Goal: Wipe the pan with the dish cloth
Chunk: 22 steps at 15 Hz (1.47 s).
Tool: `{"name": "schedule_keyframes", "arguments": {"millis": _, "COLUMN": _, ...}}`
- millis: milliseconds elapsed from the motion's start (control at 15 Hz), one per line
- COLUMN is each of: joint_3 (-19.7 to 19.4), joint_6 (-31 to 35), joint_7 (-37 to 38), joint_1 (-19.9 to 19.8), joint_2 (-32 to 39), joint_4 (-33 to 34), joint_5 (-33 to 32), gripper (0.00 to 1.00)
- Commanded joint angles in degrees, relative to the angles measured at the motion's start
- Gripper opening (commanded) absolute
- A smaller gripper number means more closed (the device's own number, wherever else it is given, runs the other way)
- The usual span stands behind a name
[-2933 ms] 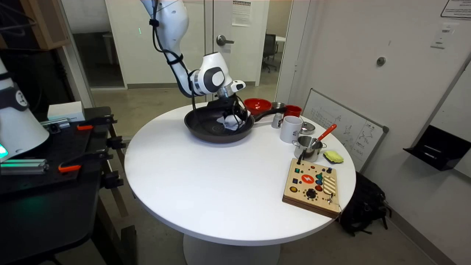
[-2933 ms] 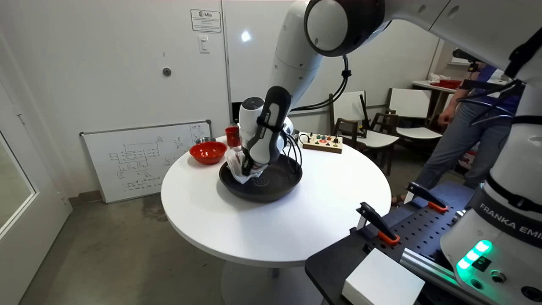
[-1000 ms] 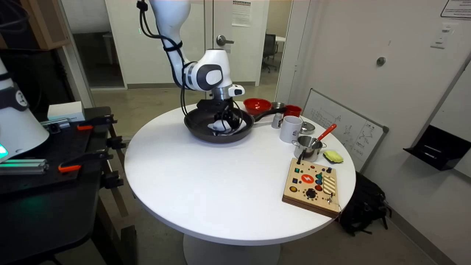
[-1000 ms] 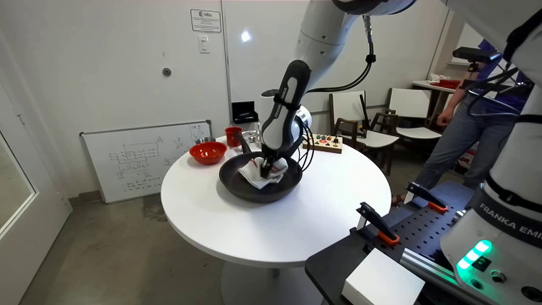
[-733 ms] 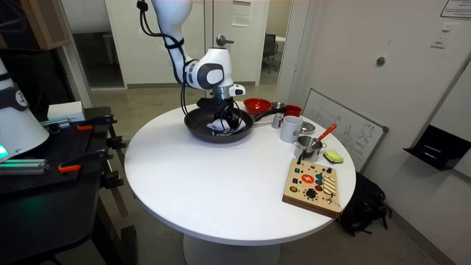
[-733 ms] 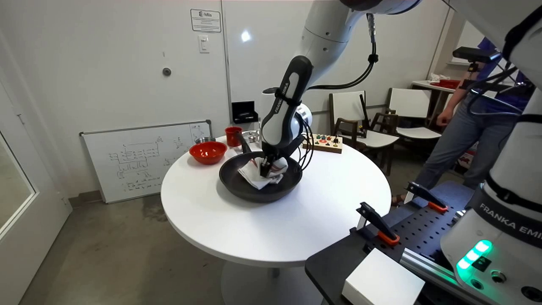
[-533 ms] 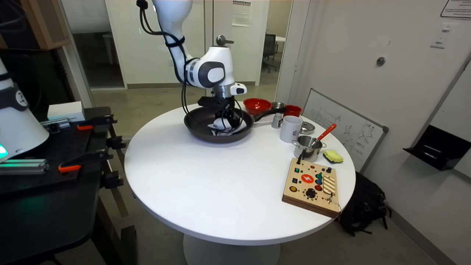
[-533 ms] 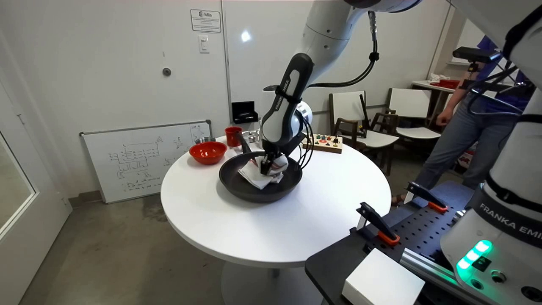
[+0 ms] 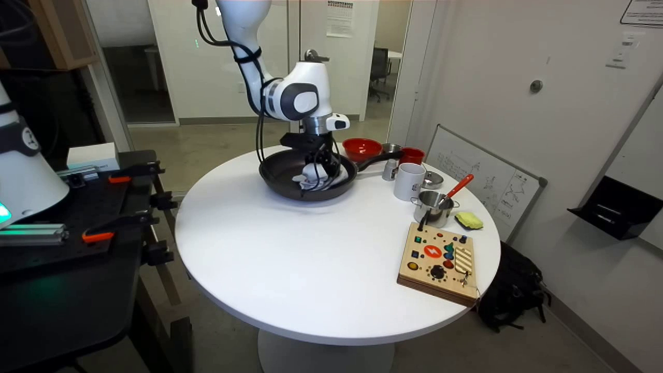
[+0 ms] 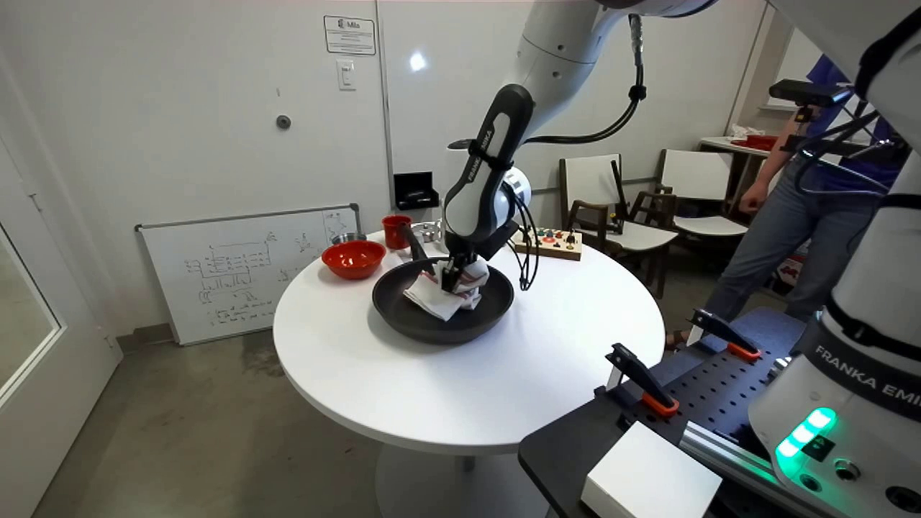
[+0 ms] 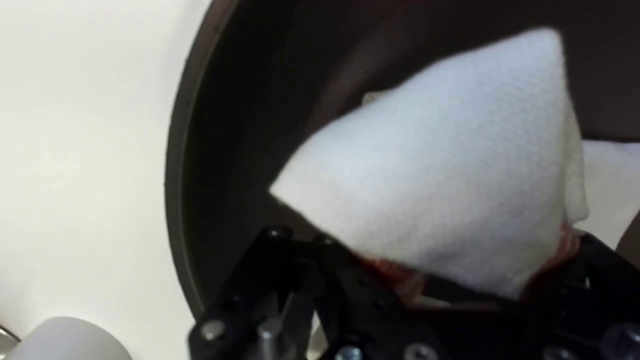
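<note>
Gripper [image 10: 452,280] and dish cloth [image 10: 440,298] shift since earliest frame, from side nearest handle [image 10: 414,244] toward middle of frying pan [image 10: 446,332]; jaws look clamped on bunched fold, gap hidden; cloth around and below gripper, loose flap on pan floor; next stroke probably away from handle

Your frying pan [image 10: 403,309], dark, round and shallow, sits upright on the white surface [image 10: 345,360], its long black handle [image 9: 380,159] angling up and out to one side. Inside it you have the dish cloth [image 11: 450,170], white with red stripes, folded and bunched up, a pointed corner showing in the wrist view.
</note>
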Motion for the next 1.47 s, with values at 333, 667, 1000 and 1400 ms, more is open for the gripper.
{"name": "schedule_keyframes", "arguments": {"millis": 333, "joint_3": 5.1, "joint_6": -4.2, "joint_7": -3.2, "joint_1": -4.3, "joint_2": -2.4, "joint_4": 0.1, "joint_5": 1.7, "gripper": 0.00}}
{"name": "schedule_keyframes", "arguments": {"millis": 667, "joint_3": 4.0, "joint_6": -6.5, "joint_7": -2.2, "joint_1": -3.4, "joint_2": -4.1, "joint_4": 0.5, "joint_5": 1.2, "gripper": 0.00}}
{"name": "schedule_keyframes", "arguments": {"millis": 1000, "joint_3": 4.1, "joint_6": -8.9, "joint_7": -2.3, "joint_1": -3.6, "joint_2": -4.3, "joint_4": 0.9, "joint_5": 1.2, "gripper": 0.00}}
{"name": "schedule_keyframes", "arguments": {"millis": 1400, "joint_3": 3.9, "joint_6": -10.4, "joint_7": -2.1, "joint_1": -3.3, "joint_2": -3.9, "joint_4": 1.0, "joint_5": 1.0, "gripper": 0.02}}
